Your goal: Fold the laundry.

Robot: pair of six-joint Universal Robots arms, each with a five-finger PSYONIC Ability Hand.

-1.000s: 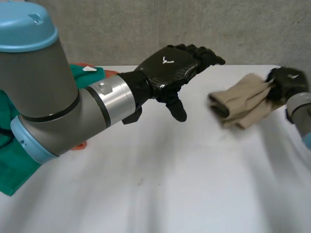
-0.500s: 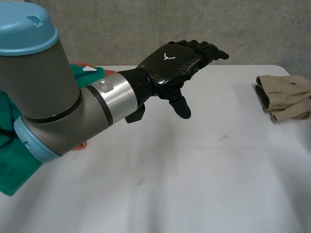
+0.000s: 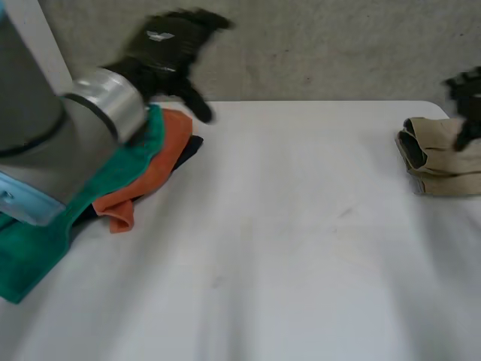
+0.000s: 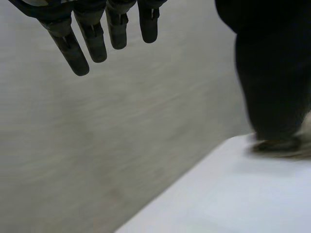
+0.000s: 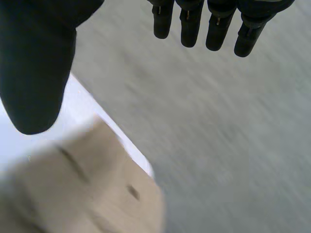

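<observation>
A folded beige cloth [image 3: 443,162] lies at the table's right edge. My right hand [image 3: 467,94] is moving fast well above it, open, with straight fingers [image 5: 214,24] and the thumb spread; the beige cloth [image 5: 82,189] lies under the palm, untouched. At the far left is a loose pile: a green cloth [image 3: 30,248], an orange cloth [image 3: 154,169] and a dark cloth [image 3: 189,149] under them. My left hand [image 3: 165,41] is raised above the pile's far end, open and empty, its fingers [image 4: 92,39] straight in the left wrist view.
The white table [image 3: 285,248] stretches bare between the pile and the beige cloth. A grey wall runs behind the table's far edge. My left arm covers part of the green cloth.
The right hand let go of the beige cloth, which now rests folded at the right edge. The left arm swung from the table's middle back to the left, over the pile.
</observation>
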